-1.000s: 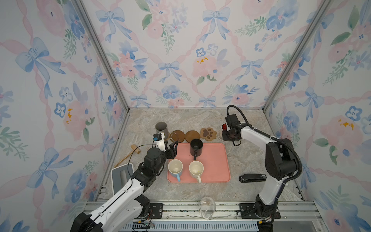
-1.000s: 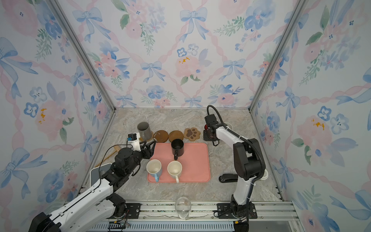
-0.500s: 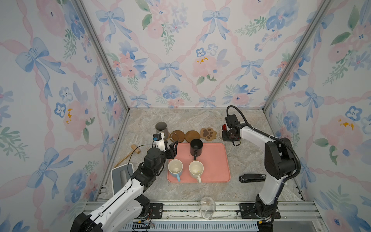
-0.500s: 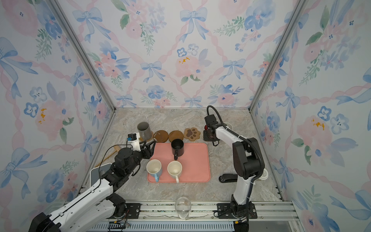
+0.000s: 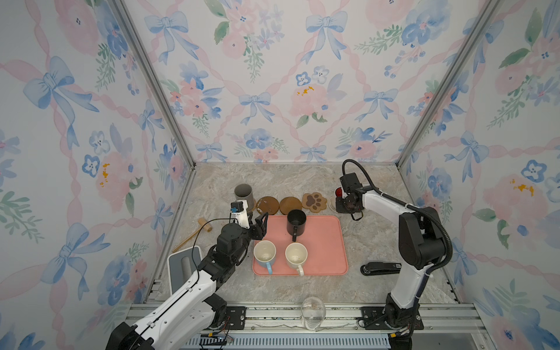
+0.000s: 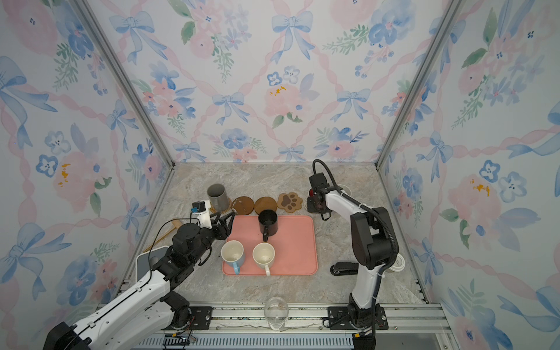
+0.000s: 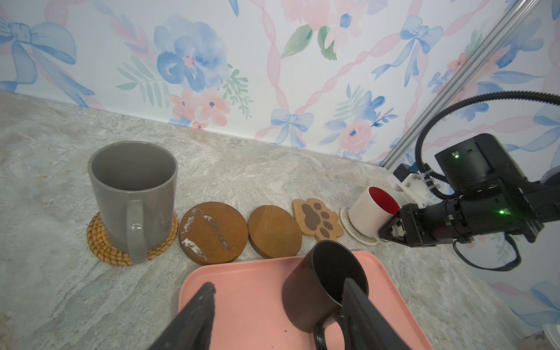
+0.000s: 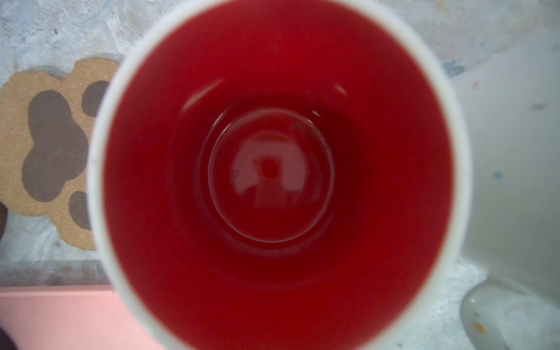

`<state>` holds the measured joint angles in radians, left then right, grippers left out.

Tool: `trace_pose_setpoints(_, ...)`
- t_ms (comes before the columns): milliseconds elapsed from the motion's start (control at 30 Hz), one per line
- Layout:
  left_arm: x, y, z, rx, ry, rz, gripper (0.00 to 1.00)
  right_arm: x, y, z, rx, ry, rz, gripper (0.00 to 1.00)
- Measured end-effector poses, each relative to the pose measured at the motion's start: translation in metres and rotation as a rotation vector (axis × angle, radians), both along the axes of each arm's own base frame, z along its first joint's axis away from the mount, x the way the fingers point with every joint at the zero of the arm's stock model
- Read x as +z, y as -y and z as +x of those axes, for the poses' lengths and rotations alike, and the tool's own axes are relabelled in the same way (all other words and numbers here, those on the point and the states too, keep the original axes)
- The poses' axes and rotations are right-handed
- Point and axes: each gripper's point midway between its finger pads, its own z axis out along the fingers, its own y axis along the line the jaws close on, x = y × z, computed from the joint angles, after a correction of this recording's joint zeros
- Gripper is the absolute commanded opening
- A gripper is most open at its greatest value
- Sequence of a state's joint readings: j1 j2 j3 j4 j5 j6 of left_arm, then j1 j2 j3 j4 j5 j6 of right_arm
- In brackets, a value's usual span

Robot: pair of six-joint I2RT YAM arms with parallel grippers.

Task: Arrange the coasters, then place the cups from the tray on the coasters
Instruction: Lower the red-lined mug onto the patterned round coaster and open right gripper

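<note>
A grey cup (image 5: pixel 243 194) stands on the rattan coaster (image 7: pixel 103 245). Beside it lie two brown round coasters (image 5: pixel 268 205) (image 5: pixel 290 205) and the paw coaster (image 5: pixel 314 202), all bare. My right gripper (image 7: pixel 386 235) is shut on the handle of the white cup with red inside (image 7: pixel 374 209), which sits on the white woven coaster (image 7: pixel 357 235). The pink tray (image 5: pixel 327 242) holds a black cup (image 5: pixel 296 222), a pale blue cup (image 5: pixel 264 253) and a cream cup (image 5: pixel 296 256). My left gripper (image 5: pixel 261 221) hangs open over the tray's back left corner, left of the black cup.
Another cream-white cup (image 8: pixel 515 166) stands close beside the red-inside one. A clear glass (image 5: pixel 313 309) sits at the front edge and a black stapler (image 5: pixel 380 268) right of the tray. A wooden mallet (image 5: pixel 200 230) and a grey-white box (image 5: pixel 183 266) lie at the left wall.
</note>
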<state>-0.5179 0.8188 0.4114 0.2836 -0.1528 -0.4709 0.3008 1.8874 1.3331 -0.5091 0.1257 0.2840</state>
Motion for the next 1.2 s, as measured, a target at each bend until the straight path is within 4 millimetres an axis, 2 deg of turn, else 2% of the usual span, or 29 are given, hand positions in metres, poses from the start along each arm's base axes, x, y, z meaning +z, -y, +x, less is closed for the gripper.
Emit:
trace_pose_setpoints(867,0.0031,-0.0023,-0.0015,0.007,0.012,-0.005,0.63,-0.0028,-0.0039,0.0027,0.007,0.004,0.019,0.00)
trace_pose_setpoints(1200,0.0042,-0.0032,-0.0031,0.007,0.018,-0.008,0.64,-0.0038,-0.0040,0.0021,0.008,0.002,0.021,0.23)
